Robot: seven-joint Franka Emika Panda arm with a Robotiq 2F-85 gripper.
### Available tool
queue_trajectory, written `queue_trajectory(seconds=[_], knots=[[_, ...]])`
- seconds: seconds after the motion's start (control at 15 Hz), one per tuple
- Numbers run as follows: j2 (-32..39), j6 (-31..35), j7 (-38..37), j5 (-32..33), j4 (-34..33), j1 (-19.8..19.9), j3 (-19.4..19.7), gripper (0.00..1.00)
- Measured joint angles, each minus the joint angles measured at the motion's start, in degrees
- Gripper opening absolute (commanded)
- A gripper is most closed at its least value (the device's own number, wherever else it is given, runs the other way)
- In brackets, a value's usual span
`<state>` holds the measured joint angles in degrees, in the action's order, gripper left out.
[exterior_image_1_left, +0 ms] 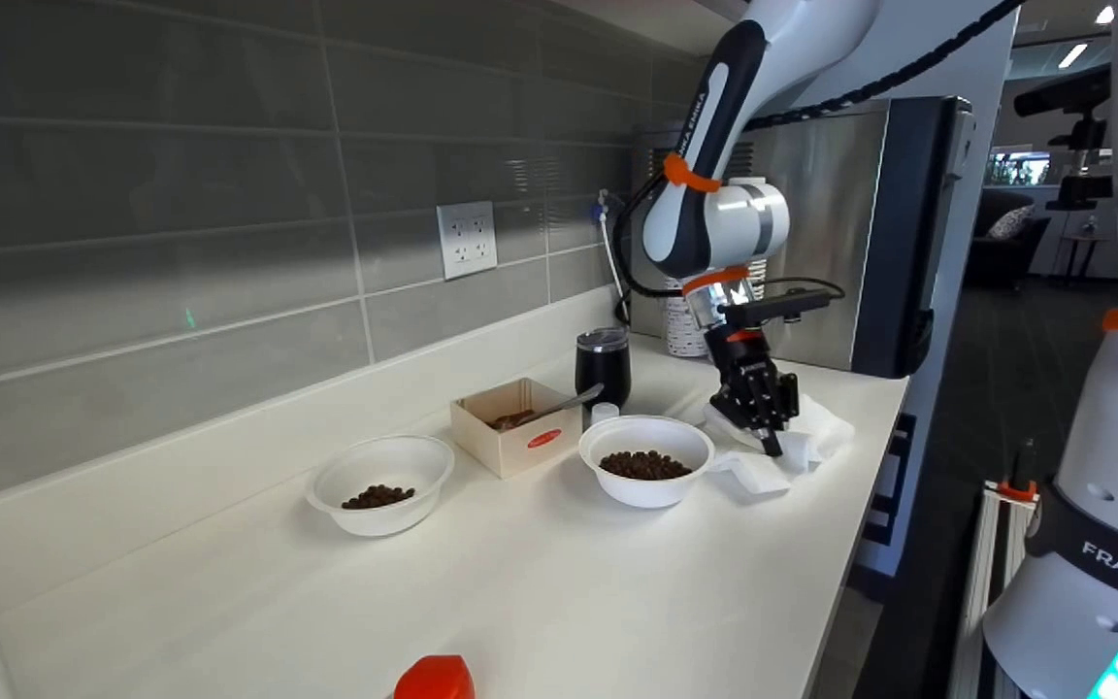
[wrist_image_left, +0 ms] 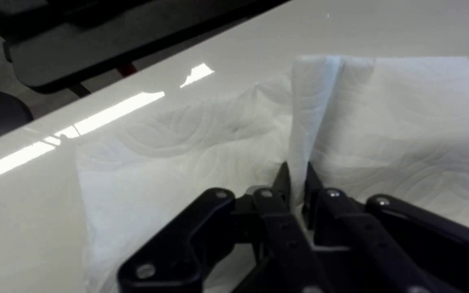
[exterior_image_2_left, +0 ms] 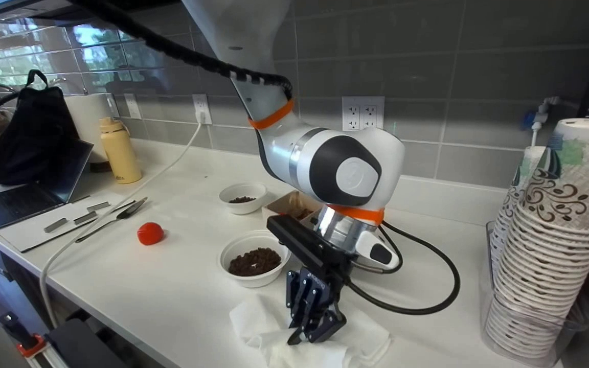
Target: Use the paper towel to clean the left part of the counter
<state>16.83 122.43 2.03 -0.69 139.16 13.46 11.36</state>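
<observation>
The white, rumpled paper towel (exterior_image_1_left: 826, 432) lies on the cream counter (exterior_image_1_left: 559, 602) near its front edge; it also shows in an exterior view (exterior_image_2_left: 258, 319). My gripper (exterior_image_1_left: 774, 445) points down onto the towel in both exterior views. In the wrist view, the fingertips (wrist_image_left: 298, 183) are closed around an upright fold of the paper towel (wrist_image_left: 177, 175). The towel spreads flat on both sides of the fingers. Its lower part is hidden behind the gripper in the wrist view.
A white bowl of brown balls (exterior_image_1_left: 646, 497) stands close beside the towel. Farther along are another bowl (exterior_image_1_left: 377, 524), an open box with a spoon (exterior_image_1_left: 504, 447) and a black tumbler (exterior_image_1_left: 603, 374). Stacked paper cups (exterior_image_2_left: 545, 266), a red object (exterior_image_2_left: 150, 233) and a cable (exterior_image_2_left: 136, 191) also show.
</observation>
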Motion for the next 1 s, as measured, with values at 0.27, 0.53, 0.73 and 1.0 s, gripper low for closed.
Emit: queue_trajectory(seconds=[0.27, 0.53, 0.73, 1.0], knots=[[-0.9, -0.1, -2.9, 2.0, 2.5, 0.3, 3.8, 0.02], [-1.0, 0.8, -4.2, 3.6, 3.2, 1.9, 7.6, 0.02], [-1.1, 2.5, -4.2, 3.7, 3.2, 3.8, 9.8, 0.02], [-1.5, 5.5, -4.2, 3.7, 3.1, 5.5, 11.3, 0.02]])
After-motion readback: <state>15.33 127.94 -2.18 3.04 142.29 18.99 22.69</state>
